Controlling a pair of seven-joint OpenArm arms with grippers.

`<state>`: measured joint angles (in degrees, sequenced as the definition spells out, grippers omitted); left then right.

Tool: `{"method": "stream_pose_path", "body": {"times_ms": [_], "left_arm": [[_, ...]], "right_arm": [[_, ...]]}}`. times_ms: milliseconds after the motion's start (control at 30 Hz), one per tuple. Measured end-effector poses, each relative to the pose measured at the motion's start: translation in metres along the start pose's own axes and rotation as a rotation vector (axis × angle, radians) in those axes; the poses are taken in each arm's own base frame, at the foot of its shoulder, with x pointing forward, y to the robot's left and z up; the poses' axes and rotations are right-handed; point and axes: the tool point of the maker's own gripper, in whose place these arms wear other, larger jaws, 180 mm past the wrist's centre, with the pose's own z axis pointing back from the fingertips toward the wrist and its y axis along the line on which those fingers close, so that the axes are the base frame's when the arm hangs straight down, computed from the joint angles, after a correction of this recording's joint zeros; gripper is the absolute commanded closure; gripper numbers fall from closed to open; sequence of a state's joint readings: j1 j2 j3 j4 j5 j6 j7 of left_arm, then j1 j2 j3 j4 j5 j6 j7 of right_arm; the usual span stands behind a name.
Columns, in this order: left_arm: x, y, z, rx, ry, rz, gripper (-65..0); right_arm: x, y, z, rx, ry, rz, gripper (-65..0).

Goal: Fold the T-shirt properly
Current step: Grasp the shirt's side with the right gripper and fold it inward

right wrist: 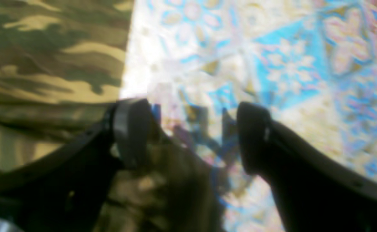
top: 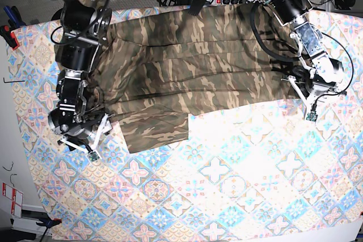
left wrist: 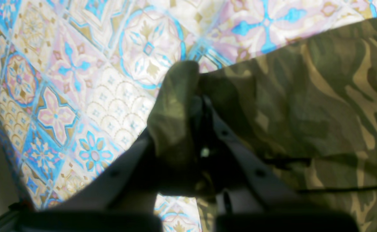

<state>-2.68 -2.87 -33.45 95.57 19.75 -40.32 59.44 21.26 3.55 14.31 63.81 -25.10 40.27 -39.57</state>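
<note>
Left claw (left wrist: 201, 96) clenched on a bunched edge of the T-shirt (left wrist: 320, 106). Right claw (right wrist: 191, 129) released, jaws apart, nothing between them (blurred view). Shirt lies spread across the far tabletop (top: 238, 191). Judgement: regrip the right side level with the left before lifting, keeping the fold line straight. No containers visible.

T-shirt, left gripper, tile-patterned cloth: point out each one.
T-shirt (top: 187, 60): base view, middle of the spread camouflage body.
left gripper (left wrist: 199, 96): left wrist view, jaws shut on a bunched fold of the T-shirt.
tile-patterned cloth (top: 227, 185): base view, bare patch in front of the T-shirt.
</note>
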Motion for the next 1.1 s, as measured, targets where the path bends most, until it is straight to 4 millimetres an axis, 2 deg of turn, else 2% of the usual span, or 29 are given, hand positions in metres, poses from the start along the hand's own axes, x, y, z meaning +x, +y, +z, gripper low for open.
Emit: {"method": "stream_pose_path", "body": {"times_ms": [233, 367, 467, 600, 733, 900, 967, 1033, 1100], "left_arm": [[0.0, 0.0, 0.0, 0.0, -0.001, 0.0, -1.3], [0.001, 0.0, 0.0, 0.0, -0.002, 0.0, -1.3], [0.0, 0.0, 0.0, 0.0, 0.001, 0.0, -1.3], [0.0, 0.0, 0.0, 0.0, -0.001, -0.001, -1.3], [0.0, 0.001, 0.0, 0.003, 0.003, -0.002, -1.3], [0.0, 0.001, 0.0, 0.003, 0.002, -0.002, -1.2], [0.0, 0.001, 0.0, 0.003, 0.002, -0.002, -1.2], [0.0, 0.001, 0.0, 0.003, 0.002, -0.001, -1.2], [0.0, 0.001, 0.0, 0.003, 0.002, -0.001, -1.2]], "right_arm": [[0.007, 0.049, -0.03, 0.152, -0.014, -0.052, -41.2], [0.005, 0.069, -0.038, 0.206, -0.007, -0.069, -41.2], [0.013, 0.077, -0.043, 0.231, -0.058, -0.082, -41.2], [0.014, 0.098, -0.051, 0.279, -0.073, -0.043, -41.2], [0.015, 0.102, -0.052, 0.287, -0.069, -0.027, -39.8], [0.014, 0.103, -0.052, 0.289, -0.063, -0.007, -22.3], [0.014, 0.105, -0.052, 0.293, -0.061, -0.001, -17.4], [0.015, 0.105, -0.052, 0.294, -0.064, -0.008, -17.6], [0.013, 0.102, -0.051, 0.291, -0.071, -0.043, -21.0]]}}
